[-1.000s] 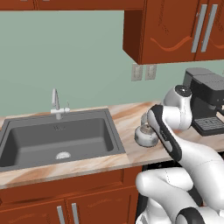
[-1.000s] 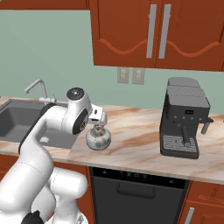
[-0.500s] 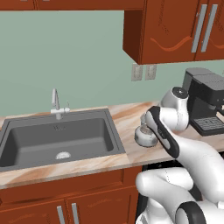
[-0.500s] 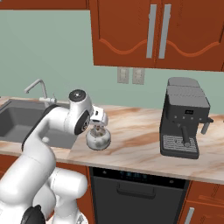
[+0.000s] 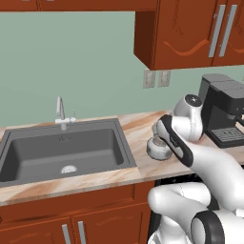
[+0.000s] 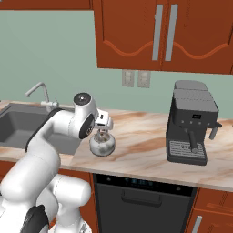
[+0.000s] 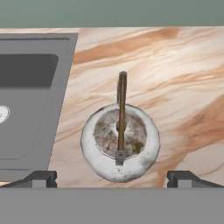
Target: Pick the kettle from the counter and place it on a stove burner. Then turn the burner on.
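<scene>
The counter (image 6: pixel 145 150) is big and beige. The grey sink (image 5: pixel 62 152) sits in it. The little shiny kettle (image 7: pixel 120 142) stands on the counter beside the sink. The gripper (image 7: pixel 111 177) hangs right above the kettle, spread wide, holding nothing.

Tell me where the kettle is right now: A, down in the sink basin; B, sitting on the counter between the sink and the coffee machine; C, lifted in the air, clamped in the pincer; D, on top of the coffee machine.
B: the kettle rests on the counter, right of the sink and left of the coffee machine, with the open pincer above it.
</scene>
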